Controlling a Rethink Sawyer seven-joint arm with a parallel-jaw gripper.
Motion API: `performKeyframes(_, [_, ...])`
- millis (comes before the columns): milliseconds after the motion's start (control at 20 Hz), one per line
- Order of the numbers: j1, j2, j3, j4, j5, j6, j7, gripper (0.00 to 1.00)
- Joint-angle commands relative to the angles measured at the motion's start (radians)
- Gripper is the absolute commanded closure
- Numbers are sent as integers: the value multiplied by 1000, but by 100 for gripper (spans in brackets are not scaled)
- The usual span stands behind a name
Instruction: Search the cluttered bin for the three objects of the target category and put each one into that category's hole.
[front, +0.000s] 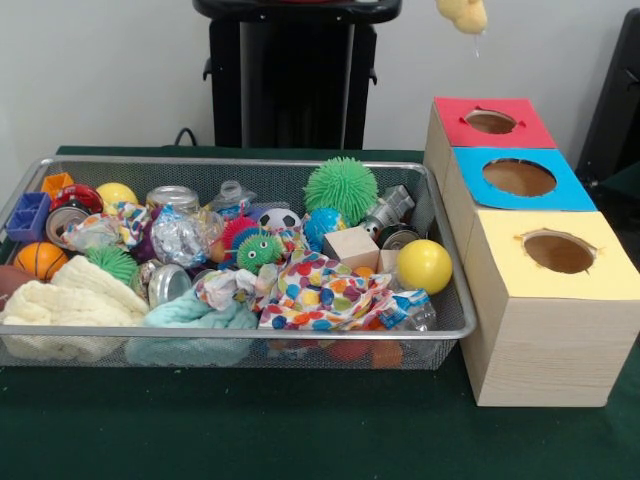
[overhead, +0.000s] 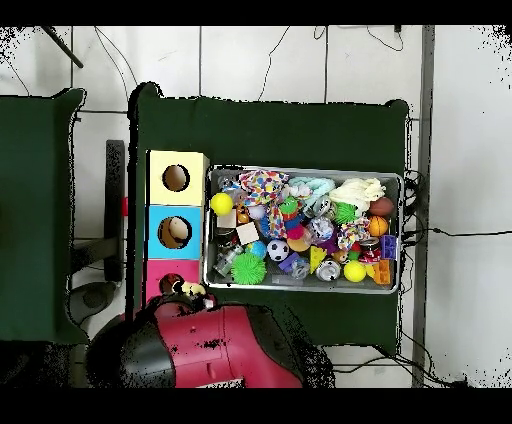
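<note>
A pale yellow fluffy thing hangs at the top edge of the front view, above and a little left of the red box's hole. From overhead my gripper sits over the red box, holding that pale thing, and the red arm trails behind it. Beside the red box stand a blue box and a yellow box, each with a round hole. The wire bin holds mixed clutter: soft cloths, balls, cans and blocks.
In the bin lie a green spiky ball, a yellow ball, a polka-dot cloth, a wooden block, a cream knitted cloth and a teal cloth. Something pale shows inside the blue box's hole.
</note>
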Motion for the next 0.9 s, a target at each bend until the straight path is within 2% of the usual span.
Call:
performKeyframes(50, [34,101,-97,71,-45,-126,277,100])
performKeyframes(550, [168,226,-205,36,-44,-245,371,100])
performKeyframes(700, [206,271,-240,25,-34,-289,382,100])
performKeyframes(900, [227,297,-266,8,-14,-300,366,100])
